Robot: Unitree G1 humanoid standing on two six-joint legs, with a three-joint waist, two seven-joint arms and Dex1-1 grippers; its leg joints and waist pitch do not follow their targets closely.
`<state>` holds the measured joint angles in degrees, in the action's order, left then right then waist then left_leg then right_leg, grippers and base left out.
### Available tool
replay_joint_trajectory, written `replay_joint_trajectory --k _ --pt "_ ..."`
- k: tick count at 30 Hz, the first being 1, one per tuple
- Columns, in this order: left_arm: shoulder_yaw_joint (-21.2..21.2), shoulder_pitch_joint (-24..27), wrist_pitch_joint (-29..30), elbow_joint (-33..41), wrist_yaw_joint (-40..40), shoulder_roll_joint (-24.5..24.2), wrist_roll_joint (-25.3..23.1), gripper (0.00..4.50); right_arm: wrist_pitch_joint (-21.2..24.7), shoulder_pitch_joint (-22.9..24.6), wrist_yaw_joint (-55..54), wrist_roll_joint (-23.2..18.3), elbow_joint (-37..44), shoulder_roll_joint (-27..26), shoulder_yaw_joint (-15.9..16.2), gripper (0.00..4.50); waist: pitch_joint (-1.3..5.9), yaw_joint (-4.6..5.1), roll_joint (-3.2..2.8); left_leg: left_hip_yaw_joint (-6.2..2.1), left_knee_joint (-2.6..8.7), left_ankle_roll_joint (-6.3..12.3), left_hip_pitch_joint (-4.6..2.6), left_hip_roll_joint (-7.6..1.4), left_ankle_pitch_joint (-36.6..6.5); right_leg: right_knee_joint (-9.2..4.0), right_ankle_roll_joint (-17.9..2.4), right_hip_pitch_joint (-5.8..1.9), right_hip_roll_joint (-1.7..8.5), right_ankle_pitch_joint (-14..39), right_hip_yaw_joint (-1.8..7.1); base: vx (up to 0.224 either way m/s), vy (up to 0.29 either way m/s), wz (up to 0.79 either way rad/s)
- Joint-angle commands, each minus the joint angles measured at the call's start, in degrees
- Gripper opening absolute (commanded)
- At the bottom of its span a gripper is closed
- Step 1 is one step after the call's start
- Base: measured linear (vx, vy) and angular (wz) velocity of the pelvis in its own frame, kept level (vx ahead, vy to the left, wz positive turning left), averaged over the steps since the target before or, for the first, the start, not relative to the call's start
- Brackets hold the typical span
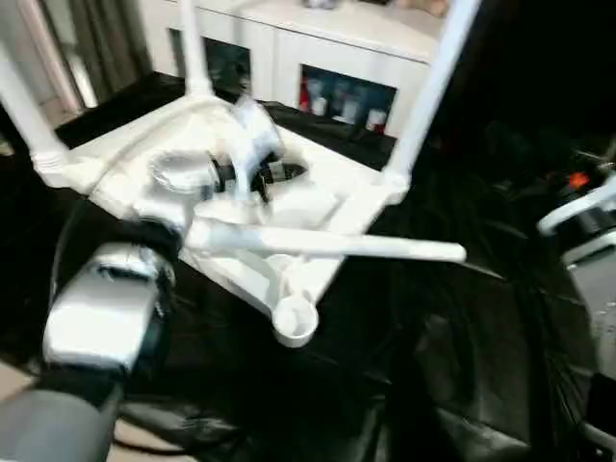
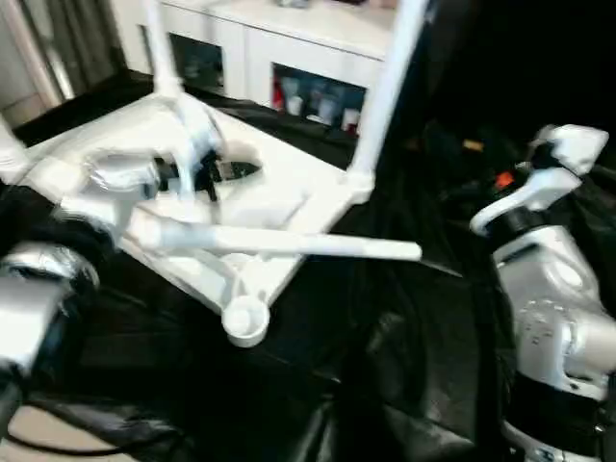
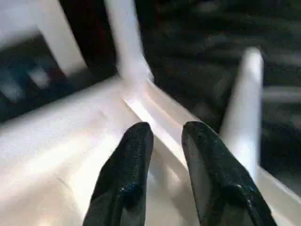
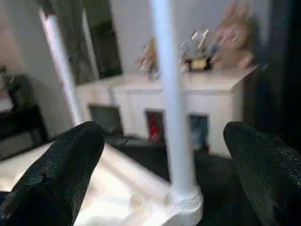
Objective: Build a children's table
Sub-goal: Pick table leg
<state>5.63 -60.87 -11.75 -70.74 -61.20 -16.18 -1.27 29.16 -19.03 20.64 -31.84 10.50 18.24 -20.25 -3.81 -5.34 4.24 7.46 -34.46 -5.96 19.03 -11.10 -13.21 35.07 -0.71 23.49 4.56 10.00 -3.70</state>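
The white tabletop (image 1: 318,197) lies upside down on a black cloth, ribbed underside up. Three white legs stand upright in its corner sockets: one at the far left (image 1: 21,106), one at the back (image 1: 192,53), one at the right (image 1: 428,91). The fourth leg (image 1: 337,243) lies loose across the tabletop, pointing right. The near corner socket (image 1: 294,320) is bare. My left gripper (image 3: 167,129) hovers over the tabletop's middle beside the loose leg, fingers slightly apart and holding nothing. My right gripper (image 4: 162,134) is open wide, off to the right, facing the right-hand upright leg (image 4: 164,94).
A white glass-door cabinet (image 1: 337,58) stands behind the work, with small items on top (image 4: 202,56). The black cloth (image 1: 443,337) spreads to the front and right. My right forearm (image 2: 549,289) rises at the right edge.
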Motion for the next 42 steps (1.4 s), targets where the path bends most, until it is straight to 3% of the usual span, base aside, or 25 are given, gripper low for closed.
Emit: replay_joint_trajectory --k 1,2,3,4,5,6,8,9,10,11,12,13,15,17,20,21,22,27,29,32,34,37,42 --pt "0.7 -1.68 1.97 0.1 -2.0 1.18 -0.61 1.75 2.47 3.27 2.1 1.47 2.49 2.21 3.69 4.5 4.53 -0.21 -0.61 1.25 3.6 4.51 -0.11 -0.97 5.5 -2.48 -14.46 -4.19 3.33 -2.72 2.66 0.0 0.0 0.0" --pt "0.82 -1.77 2.33 0.06 -2.7 1.29 -0.71 1.75 3.2 4.11 2.58 1.48 3.06 2.8 4.53 4.5 4.44 -0.46 -0.47 1.21 3.67 4.38 -0.08 -1.06 5.18 -2.42 -14.55 -4.31 3.39 -2.88 2.7 0.0 0.0 0.0" --pt "1.33 -1.94 2.91 -0.01 -4.33 1.5 -1.02 1.8 3.81 6.24 4.39 2.27 4.82 4.59 6.83 4.5 4.33 -0.7 -1.4 1.06 3.84 3.74 0.25 -1.03 3.86 -2.37 -14.49 -4.49 3.45 -2.02 2.71 0.0 0.0 0.0" --pt "2.0 -2.07 3.17 -0.07 -5.6 1.67 -1.51 1.98 4.3 8.39 6.33 3.08 6.55 6.57 9.07 4.5 4.3 -0.86 -0.8 1.18 3.89 2.96 0.21 -1.12 2.26 -2.79 -13.65 -4.72 3.39 -0.72 2.75 0.0 0.0 0.0" --pt "2.58 -2.11 2.95 -0.1 -5.85 1.72 -2.04 2.16 4.61 9.67 7.53 3.47 7.47 7.88 10.22 4.5 4.23 -0.97 -1.6 1.05 3.94 2.48 0.4 -1.08 1.71 -2.72 -13.36 -4.85 3.35 -0.39 2.8 0.0 0.0 0.0" --pt "3.21 -2.13 2.65 -0.11 -6.0 1.77 -2.65 2.17 4.96 10.97 8.78 3.86 8.39 9.22 11.35 4.5 3.95 -0.98 -1.03 1.21 4.13 1.96 0.43 -1.14 -0.6 -3.28 -12.51 -4.9 3.39 2.29 2.86 0.0 0.0 0.0" --pt "3.96 -2.17 2.28 -0.26 -5.53 1.76 -3.53 2.27 5.08 12.3 10.5 3.89 9.51 10.61 12.26 4.5 4.06 -1.12 -1.06 1.29 4.17 1.25 0.42 -1.05 -1.86 -3.46 -11.64 -4.8 3.5 5.68 2.86 0.0 0.0 0.0" --pt "3.99 -2.17 2.26 -0.27 -5.51 1.76 -3.57 2.27 5.09 12.36 10.58 3.89 9.56 10.67 12.3 4.5 3.99 -1.1 -2.0 1.2 4.21 0.88 0.54 -1.07 -2.32 -3.45 -11.62 -4.77 3.5 6.48 2.84 0.0 0.0 0.0" --pt "5.51 -2.67 1.48 -1.13 -3.89 2.05 -5.89 2.46 8.17 16.3 15.4 2.01 13.87 15.64 14.15 4.5 3.86 -1.14 -2.05 1.21 4.13 0.92 0.56 -1.15 -3.71 -3.91 -10.85 -5.16 3.1 6.87 2.88 0.0 0.0 0.0" --pt "5.97 -2.87 1.4 -1.4 -3.37 2.12 -6.63 2.56 9.26 17.64 16.96 1.46 15.44 17.62 14.87 4.5 3.85 -1.24 -1.73 1.29 4.13 1.33 0.54 -1.22 -3.58 -4.01 -10.48 -5.29 3.02 6.75 2.92 0.0 0.0 0.0" --pt "6.54 -3.0 1.4 -1.62 -3.46 2.11 -7.33 2.56 10.35 18.85 18.21 1.16 16.79 19.49 15.58 4.5 3.9 -1.38 -2.42 1.43 4.04 2.11 0.37 -1.17 -3.57 -3.95 -10.25 -4.95 3.11 7.17 2.94 0.0 0.0 0.0" --pt "7.37 -3.01 1.33 -1.81 -3.84 2.04 -8.22 2.65 11.38 20.36 19.62 0.88 18.24 21.68 16.36 4.5 3.97 -1.22 -2.27 1.5 3.98 2.25 0.69 -1.14 -3.28 -4.28 -9.66 -5.13 2.98 8.17 2.84 0.0 0.0 0.0" --pt "7.99 -2.94 1.36 -2.03 -3.63 2.0 -8.91 2.82 11.68 21.61 20.43 1.17 19.18 23.19 17.03 4.5 4.03 -1.33 -2.27 1.48 3.94 2.21 0.66 -1.21 -3.06 -4.17 -9.62 -4.95 3.05 8.79 2.83 0.0 0.0 0.0" --pt "8.99 -2.73 1.01 -2.27 -3.02 1.9 -10.06 3.02 11.95 22.62 20.66 1.66 19.74 23.94 17.31 4.5 4.04 -1.17 -2.87 1.46 3.88 1.72 0.9 -1.01 -3.36 -4.39 -9.36 -4.93 2.89 10.41 2.66 0.0 0.0 0.0" --pt "9.94 -2.42 0.33 -2.45 -2.49 1.93 -11.26 3.26 11.97 23.12 20.62 2.1 20.23 23.93 17.27 4.5 4.13 -1.0 -2.91 1.5 3.81 1.8 0.9 -0.97 -3.48 -4.5 -9.36 -4.76 2.8 11.2 2.54 0.0 0.0 0.0" --pt "10.06 -2.39 0.09 -2.54 -2.33 1.99 -11.58 3.26 12.06 23.27 20.6 1.84 20.51 24.15 17.18 4.5 4.15 -1.02 -3.34 1.44 3.84 1.75 0.84 -1.02 -3.53 -4.48 -9.59 -4.67 2.81 11.08 2.55 0.0 0.0 0.0" --pt "10.4 -2.27 -0.91 -2.68 -1.28 1.96 -12.3 3.42 12.35 23.45 20.44 1.49 21.09 24.44 17.21 4.5 4.16 -0.92 -3.19 1.42 3.83 1.87 0.84 -1.08 -3.94 -4.54 -9.76 -4.73 2.65 10.31 2.5 0.0 0.0 0.0" --pt "11.1 -2.22 -1.1 -3.12 -0.7 1.86 -13.35 3.42 12.95 24.06 20.44 1.29 22.04 24.94 17.25 4.5 4.23 -0.92 -3.37 1.41 3.78 2.15 0.86 -1.06 -3.14 -4.27 -10.51 -4.73 2.68 8.32 2.51 0.0 0.0 0.0" --pt "11.29 -2.25 -0.78 -3.23 -0.93 1.72 -13.67 3.07 13.03 24.11 20.53 1.49 22.19 24.84 17.38 4.5 4.22 -0.9 -3.32 1.41 3.8 2.12 0.83 -1.1 -3.46 -4.33 -10.58 -4.7 2.74 8.83 2.51 0.0 0.0 0.0" --pt "11.56 -2.24 -0.85 -3.5 -0.62 1.62 -14.25 3.03 13.08 23.94 20.51 1.58 22.08 24.78 17.58 4.5 4.16 -0.87 -3.33 1.42 3.84 2.05 0.8 -1.13 -4.13 -4.45 -10.58 -4.67 2.79 9.81 2.52 0.0 0.0 0.0" --pt "11.74 -2.15 -0.84 -3.68 -0.91 1.63 -14.61 2.62 13.03 23.95 20.48 1.75 22.08 24.9 17.83 4.5 4.2 -0.85 -3.22 1.4 3.84 2.09 0.79 -1.18 -4.02 -4.42 -10.46 -4.66 2.83 9.8 2.53 0.0 0.0 0.0" --pt "11.39 -2.19 -0.54 -3.9 -0.44 1.77 -14.62 2.64 12.92 23.82 20.42 1.76 21.8 24.89 17.97 4.5 4.2 -0.86 -3.21 1.43 3.8 2.3 0.85 -1.11 -3.8 -4.4 -10.41 -4.67 2.84 10.04 2.52 0.0 0.0 0.0" --pt "11.33 -2.06 -0.5 -4.05 -0.37 1.62 -14.9 2.21 12.68 23.36 20.47 2.21 21.17 24.64 18.53 4.5 4.21 -0.73 -3.22 1.4 3.81 2.48 0.89 -1.14 -3.39 -4.39 -10.23 -4.6 2.84 10.03 2.49 0.0 0.0 0.0"
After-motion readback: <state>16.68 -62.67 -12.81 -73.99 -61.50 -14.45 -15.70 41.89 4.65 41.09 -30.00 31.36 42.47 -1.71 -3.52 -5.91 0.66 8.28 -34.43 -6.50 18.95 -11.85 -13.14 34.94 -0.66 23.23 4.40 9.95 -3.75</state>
